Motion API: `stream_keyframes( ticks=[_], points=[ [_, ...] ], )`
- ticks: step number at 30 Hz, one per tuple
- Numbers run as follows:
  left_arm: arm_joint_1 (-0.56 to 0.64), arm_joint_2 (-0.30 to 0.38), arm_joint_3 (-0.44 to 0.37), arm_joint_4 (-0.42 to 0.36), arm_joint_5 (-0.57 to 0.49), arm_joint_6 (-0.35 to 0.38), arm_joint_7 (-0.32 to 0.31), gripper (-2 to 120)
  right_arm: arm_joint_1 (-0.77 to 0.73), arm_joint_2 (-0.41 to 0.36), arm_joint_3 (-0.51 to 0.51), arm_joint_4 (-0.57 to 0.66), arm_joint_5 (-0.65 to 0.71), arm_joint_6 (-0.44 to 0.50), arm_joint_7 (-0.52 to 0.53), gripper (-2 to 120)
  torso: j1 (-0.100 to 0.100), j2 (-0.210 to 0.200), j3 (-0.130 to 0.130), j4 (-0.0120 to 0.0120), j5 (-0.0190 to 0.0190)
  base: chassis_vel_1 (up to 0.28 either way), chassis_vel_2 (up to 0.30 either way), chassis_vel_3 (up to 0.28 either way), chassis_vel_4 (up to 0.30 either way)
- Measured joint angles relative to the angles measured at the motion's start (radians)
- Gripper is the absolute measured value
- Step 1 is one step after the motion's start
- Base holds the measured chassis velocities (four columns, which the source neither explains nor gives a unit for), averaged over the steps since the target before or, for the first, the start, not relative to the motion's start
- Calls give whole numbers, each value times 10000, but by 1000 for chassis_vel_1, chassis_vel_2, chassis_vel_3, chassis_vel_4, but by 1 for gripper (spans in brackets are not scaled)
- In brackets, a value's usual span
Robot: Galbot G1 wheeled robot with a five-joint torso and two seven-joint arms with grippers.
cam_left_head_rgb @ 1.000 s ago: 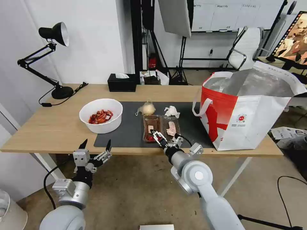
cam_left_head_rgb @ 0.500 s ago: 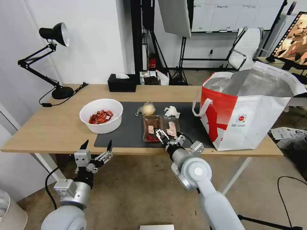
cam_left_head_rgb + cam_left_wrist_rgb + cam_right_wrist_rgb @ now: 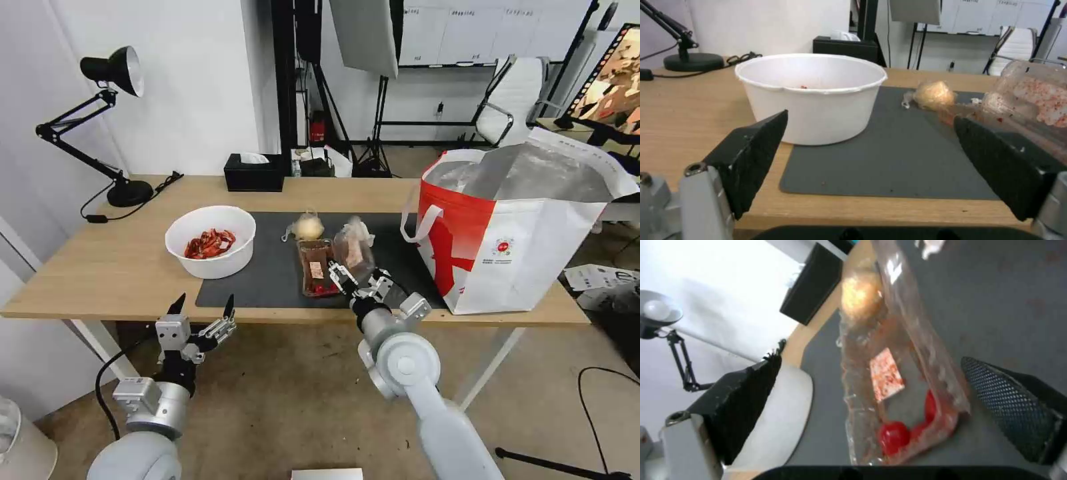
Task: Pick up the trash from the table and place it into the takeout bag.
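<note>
On the table, a clear two-part food tray lies on the dark mat. Its right half is tipped up on edge. My right gripper is open at the tray's near end. In the right wrist view the tray lies between the spread fingers, and one finger sits beside the raised half. The knotted bag lies just behind the tray. A bit of white tissue shows beyond it. The white bowl stands at the mat's left end. The takeout bag stands open at the right. My left gripper hangs open in front of the table's front edge.
A black desk lamp stands at the table's far left corner. A black tissue box sits at the back edge. Behind the table are light stands and an office chair. Bare wood lies left of the bowl.
My right gripper has moved right and slightly up at the tray. The tray's right half has tipped up from flat and now covers the tissue in the head view. The left arm has stayed put.
</note>
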Motion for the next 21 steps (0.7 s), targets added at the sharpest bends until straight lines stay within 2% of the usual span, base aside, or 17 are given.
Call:
stream_keyframes(
  ticks=[5, 12, 14, 15, 17, 18, 20, 21],
  points=[
    [54, -5, -38, -6, 4, -42, 5, 100, 471, -84, -14, -42, 10, 47, -305, 100, 0, 0, 0, 0, 0, 0, 0, 0, 0],
    [92, 2, -125, -39, -5, -64, 8, 100, 1506, -277, -290, -283, 1156, -316, -168, 100, 0, 0, -1, 1, 0, 0, 0, 0, 0],
    [117, 5, -169, -39, -8, -94, 11, 100, 1867, -331, -464, -457, 1715, -912, 226, 100, 0, 0, 0, 0, -1, 0, 0, 0, 0],
    [117, 5, -169, -39, -8, -94, 11, 100, 1867, -331, -464, -457, 1715, -912, 226, 100, 0, 0, 0, 0, -1, 0, 0, 0, 0],
    [138, 4, -191, -40, -8, -116, 13, 100, 2263, -265, -569, -689, 2716, -1973, 1449, 100, 0, 0, -1, 3, -1, 0, 0, 0, 0],
    [138, 4, -191, -40, -8, -116, 13, 100, 2263, -265, -569, -689, 2716, -1973, 1449, 100, 0, 0, -1, 3, -1, 0, 0, 0, 0],
    [182, -23, -196, -39, -5, -139, 18, 100, 2701, -51, -602, -938, 3421, -2397, 2486, 100, 0, 0, -1, 3, -1, 0, 0, 0, 0],
    [182, -23, -196, -39, -5, -139, 18, 100, 2701, -51, -602, -938, 3421, -2397, 2486, 100, 0, 0, -1, 3, -1, 0, 0, 0, 0]
  ],
)
